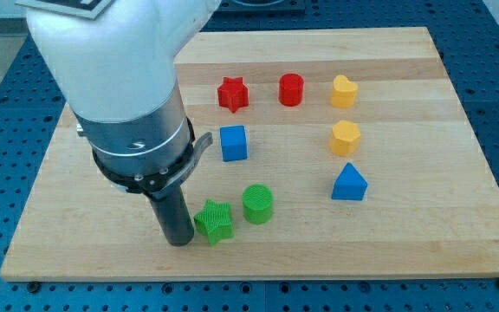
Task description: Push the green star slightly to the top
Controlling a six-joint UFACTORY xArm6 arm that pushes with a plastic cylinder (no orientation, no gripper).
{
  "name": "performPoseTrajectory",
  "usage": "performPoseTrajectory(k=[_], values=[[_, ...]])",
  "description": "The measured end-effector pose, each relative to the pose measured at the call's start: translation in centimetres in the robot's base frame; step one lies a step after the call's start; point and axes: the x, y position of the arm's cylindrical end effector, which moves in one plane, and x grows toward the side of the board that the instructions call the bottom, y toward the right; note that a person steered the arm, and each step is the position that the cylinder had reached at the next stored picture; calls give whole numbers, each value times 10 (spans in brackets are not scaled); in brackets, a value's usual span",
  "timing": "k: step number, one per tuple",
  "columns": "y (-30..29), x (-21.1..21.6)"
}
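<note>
While my tip [180,242] rests on the wooden surface [423,243] near the view's bottom, it stands just to the view's left of the green star [214,221], so close that contact appears likely, though the angle leaves it unclear. No hand is fitted: the arm ends in a bare dark rod, so nothing is held or clamped. Above the rod, the arm's dark collar and white housing [115,61] fill the view's upper left. Just to the view's right of the star and a little higher sits a green cylinder [257,204], near it but apart. Farther toward the view's top, a blue cube [233,143] lies beside the collar. Along the top row stand a red star [232,94], a red cylinder [291,89] and a yellow block [344,91]. Below that one sits a second yellow block [345,137], and lower still a blue triangular block [349,183], well apart from the green pair.
</note>
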Motion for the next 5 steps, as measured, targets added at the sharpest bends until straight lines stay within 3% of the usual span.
performPoseTrajectory(k=[1,2,5], values=[[0,-13],[0,-57],[31,-49]])
